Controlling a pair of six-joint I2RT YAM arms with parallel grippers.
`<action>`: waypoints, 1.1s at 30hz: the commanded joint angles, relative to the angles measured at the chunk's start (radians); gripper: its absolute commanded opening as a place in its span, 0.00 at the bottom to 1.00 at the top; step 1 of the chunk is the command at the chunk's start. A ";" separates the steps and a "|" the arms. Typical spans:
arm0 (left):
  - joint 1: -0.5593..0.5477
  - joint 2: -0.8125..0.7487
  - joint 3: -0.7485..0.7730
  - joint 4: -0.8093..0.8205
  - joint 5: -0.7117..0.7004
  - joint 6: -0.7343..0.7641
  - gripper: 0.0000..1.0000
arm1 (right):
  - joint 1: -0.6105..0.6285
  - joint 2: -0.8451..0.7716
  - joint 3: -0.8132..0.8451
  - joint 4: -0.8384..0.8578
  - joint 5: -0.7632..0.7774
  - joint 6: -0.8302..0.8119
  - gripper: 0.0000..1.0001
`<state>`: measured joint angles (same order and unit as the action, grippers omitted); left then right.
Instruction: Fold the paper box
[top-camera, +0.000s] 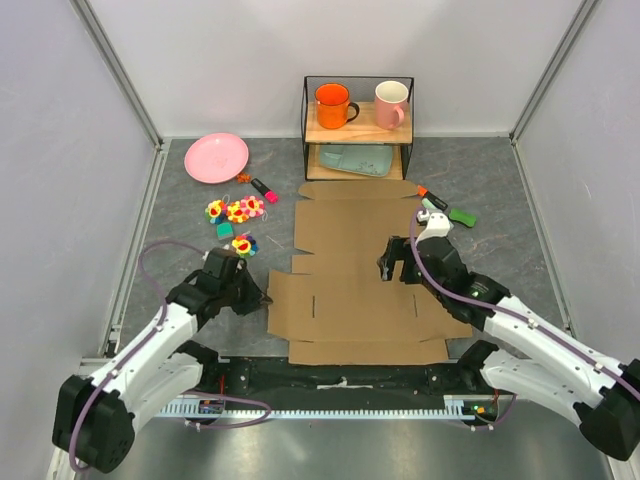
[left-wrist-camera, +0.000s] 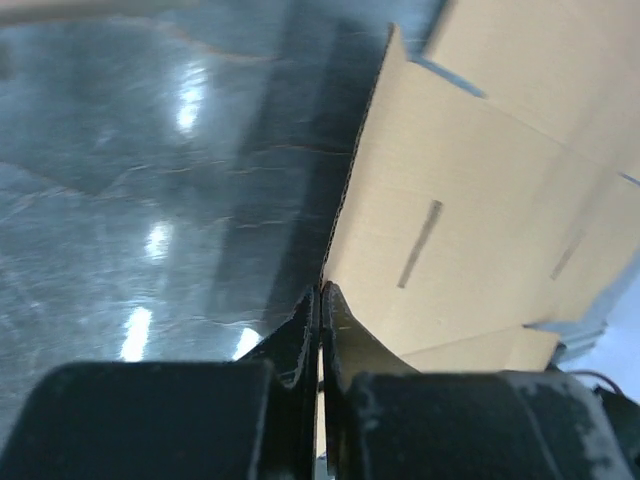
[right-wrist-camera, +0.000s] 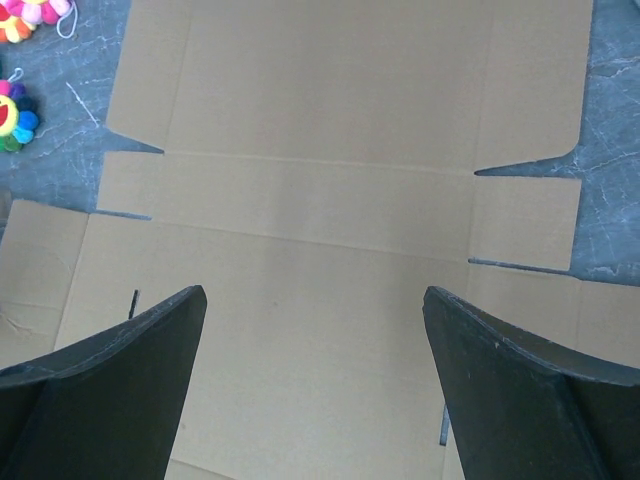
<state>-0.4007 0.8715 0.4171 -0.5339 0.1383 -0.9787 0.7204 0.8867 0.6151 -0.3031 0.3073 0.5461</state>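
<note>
The paper box (top-camera: 355, 270) is a flat sheet of plain brown cardboard with flaps and crease lines, lying unfolded in the middle of the table. My left gripper (top-camera: 263, 298) is at the sheet's left edge. In the left wrist view, the left gripper (left-wrist-camera: 320, 290) is shut on that edge of the paper box (left-wrist-camera: 470, 200), with a sliver of cardboard showing between the fingers. My right gripper (top-camera: 398, 270) hovers over the sheet's right middle. It (right-wrist-camera: 315, 300) is wide open and empty above the paper box (right-wrist-camera: 330, 200).
A wire shelf (top-camera: 357, 125) at the back holds an orange mug (top-camera: 332, 104), a pink mug (top-camera: 391, 103) and a green tray. A pink plate (top-camera: 216, 157), small colourful toys (top-camera: 236, 212) and markers (top-camera: 264, 189) lie at the back left. More markers (top-camera: 440, 205) lie at the right.
</note>
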 joint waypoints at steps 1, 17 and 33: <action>-0.003 -0.069 0.146 0.071 0.098 0.142 0.02 | -0.001 -0.060 0.106 -0.045 -0.002 -0.014 0.98; 0.062 0.527 0.868 -0.230 0.434 0.666 0.02 | -0.002 -0.087 0.285 -0.169 -0.030 -0.074 0.98; 0.184 0.660 0.887 -0.312 -0.135 0.580 0.99 | -0.001 -0.123 0.193 -0.195 -0.028 -0.077 0.98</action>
<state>-0.2192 1.6417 1.3479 -0.8639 0.2058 -0.3283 0.7200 0.7631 0.8112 -0.5034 0.2840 0.4751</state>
